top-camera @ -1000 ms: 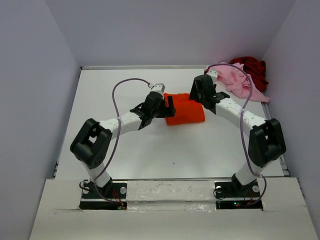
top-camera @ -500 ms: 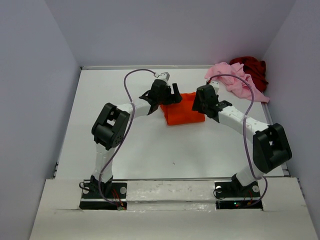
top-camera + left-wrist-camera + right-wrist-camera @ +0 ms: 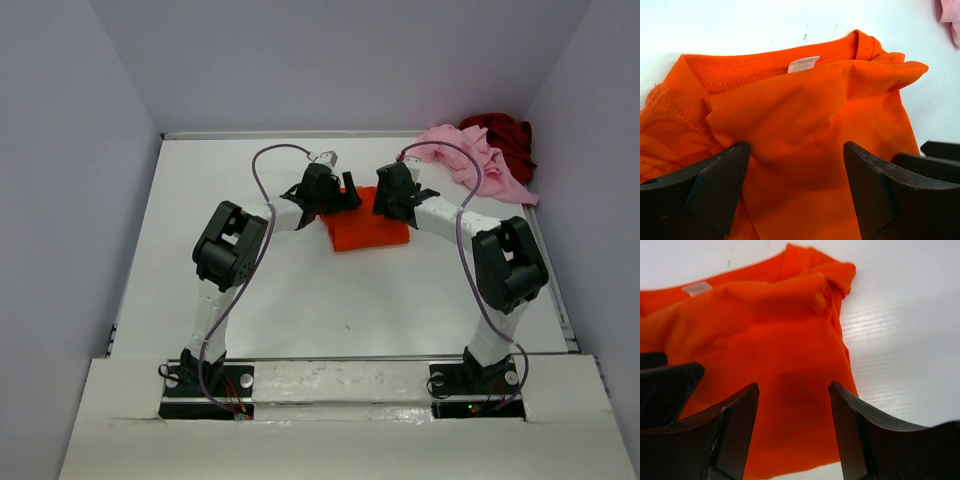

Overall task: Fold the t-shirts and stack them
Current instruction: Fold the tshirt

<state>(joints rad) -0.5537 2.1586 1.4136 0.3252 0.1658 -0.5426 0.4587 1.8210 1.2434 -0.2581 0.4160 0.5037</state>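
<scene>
**Both claws poised over folded orange shirt.** Seen from above, the orange t-shirt (image 3: 368, 230) lies folded at the centre of the table (image 3: 250, 280), its longer side running left to right across the frame. The left claw (image 3: 345, 198) hangs over the shirt's upper-left corner and the right claw (image 3: 388, 205) over its upper-right, neither arm plainly nearer. In both wrist views the fingers (image 3: 715, 195) stand apart over orange cloth, with the collar (image 3: 765, 67) toward the top of the frame. Whether the tips touch the fabric cannot be told. The pink t-shirt (image 3: 470, 160) and dark red t-shirt (image 3: 503, 133) lie heaped at the upper right, well apart.
</scene>
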